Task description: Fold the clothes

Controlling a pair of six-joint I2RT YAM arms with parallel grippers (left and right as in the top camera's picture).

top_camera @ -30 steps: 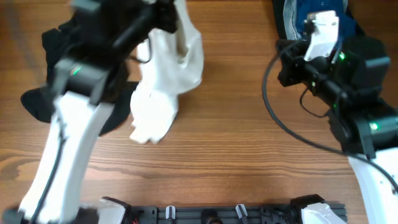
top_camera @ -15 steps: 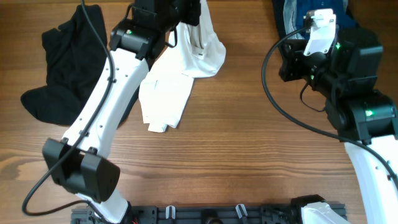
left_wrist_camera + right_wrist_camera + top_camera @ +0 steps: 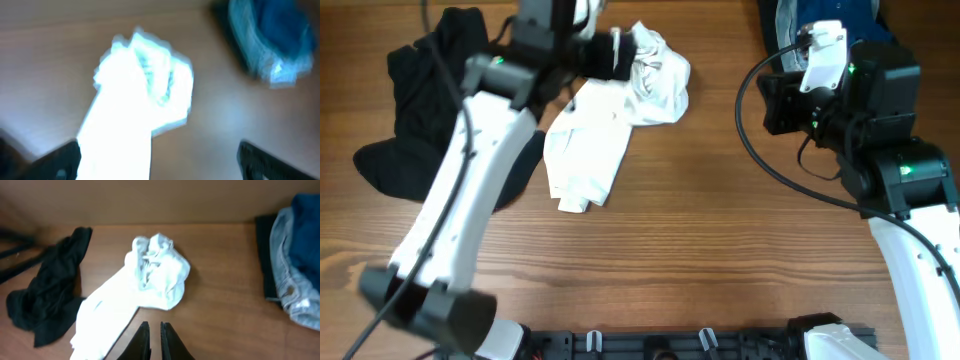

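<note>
My left arm stretches to the far side, the left gripper [image 3: 160, 162] spread wide and empty over the bunched end of the white garment [image 3: 610, 125]. That garment lies between the black garment [image 3: 420, 90] and the blue jeans [image 3: 300, 250]. My right arm is raised by the jeans, and the right gripper [image 3: 156, 340] has its fingers nearly pressed together, holding nothing.

1. The table [image 3: 720, 250] is smooth wood with a clear grain and a soft sheen.
2. The white garment [image 3: 590, 150] is thin matt cloth, creased and crumpled.
3. The black garment [image 3: 420, 90] is soft matt cloth.
4. The jeans [image 3: 300, 245] are blue denim, coarser in weave.
5. The left arm [image 3: 465, 200] has a smooth, slightly glossy white plastic shell.
6. The right arm [image 3: 880, 110] has matt black plastic housings.
</note>
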